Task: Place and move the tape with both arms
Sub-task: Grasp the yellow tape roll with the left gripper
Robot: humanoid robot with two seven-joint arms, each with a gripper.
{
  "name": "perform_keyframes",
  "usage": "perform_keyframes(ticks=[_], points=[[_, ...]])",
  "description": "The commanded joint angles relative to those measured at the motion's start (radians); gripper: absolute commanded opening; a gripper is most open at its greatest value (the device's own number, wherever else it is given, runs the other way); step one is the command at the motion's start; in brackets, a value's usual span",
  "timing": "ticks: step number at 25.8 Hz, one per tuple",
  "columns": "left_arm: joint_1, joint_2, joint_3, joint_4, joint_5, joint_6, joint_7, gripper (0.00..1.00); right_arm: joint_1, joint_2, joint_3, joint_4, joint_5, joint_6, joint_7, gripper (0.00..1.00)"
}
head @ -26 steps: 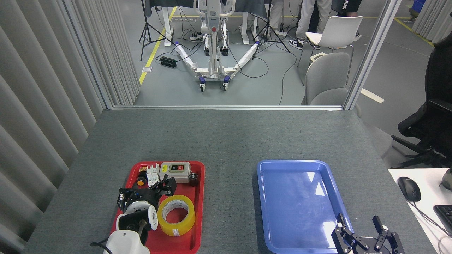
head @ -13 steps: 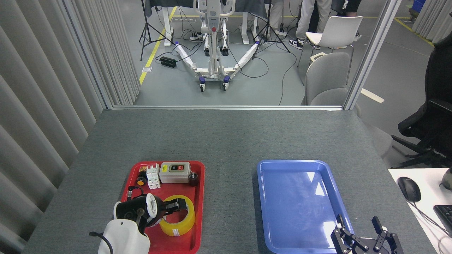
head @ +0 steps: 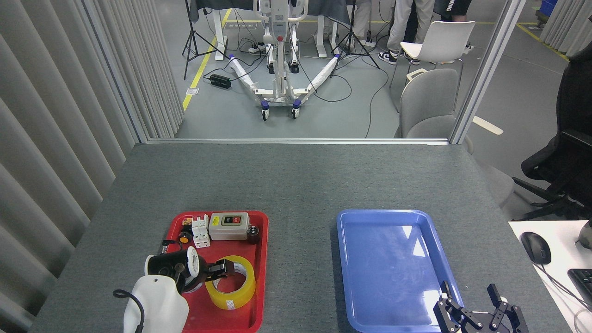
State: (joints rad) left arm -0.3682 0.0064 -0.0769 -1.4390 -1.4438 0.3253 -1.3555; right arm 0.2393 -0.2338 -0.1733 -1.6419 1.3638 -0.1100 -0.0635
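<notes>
Since the frame half a second back: left gripper [head: 225,268] pulled slightly toward 9 o'clock and now sits at the roll's left rim rather than over its hole; right gripper [head: 476,309] unchanged.

Tape [head: 230,282] lying flat, core hole up, in the near half of the red tray [head: 262,259], at roughly 5 o'clock from the grey switch box [head: 229,225] and well apart from the blue tray [head: 344,259].

Handling estimate: light, rigid hoop; smooth yellow film likely slippery on the outer face, cardboard core stiffer and grippier. Best hold judged to be a pinch across the wall, one finger inside the core and one outside, at the 9 o'clock side nearest the arm.

Left arm pose: white forearm entering from the bottom edge, black wrist bent toward 3 o'clock, fingers low and reaching at the roll's upper left edge. Jaw state there not resolvable; cannot tell whether anything is clamped.

Right arm: only the gripper showing at the bottom edge, at the near right corner of the blue tray, fingers spread wide, holding nothing.
</notes>
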Motion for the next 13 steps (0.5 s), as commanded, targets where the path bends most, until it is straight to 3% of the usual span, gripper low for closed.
perform_keyframes(ticks=[1, 13], points=[[-0.011, 0.013, 0.000, 0.058, -0.003, -0.009, 0.030, 0.99, 0.000, 0.001, 0.000, 0.001, 0.000, 0.000, -0.004, 1.00], [-0.011, 0.001, -0.001, 0.077, 0.000, -0.058, 0.038, 0.99, 0.012, 0.008, 0.000, 0.002, 0.001, 0.000, -0.004, 1.00]])
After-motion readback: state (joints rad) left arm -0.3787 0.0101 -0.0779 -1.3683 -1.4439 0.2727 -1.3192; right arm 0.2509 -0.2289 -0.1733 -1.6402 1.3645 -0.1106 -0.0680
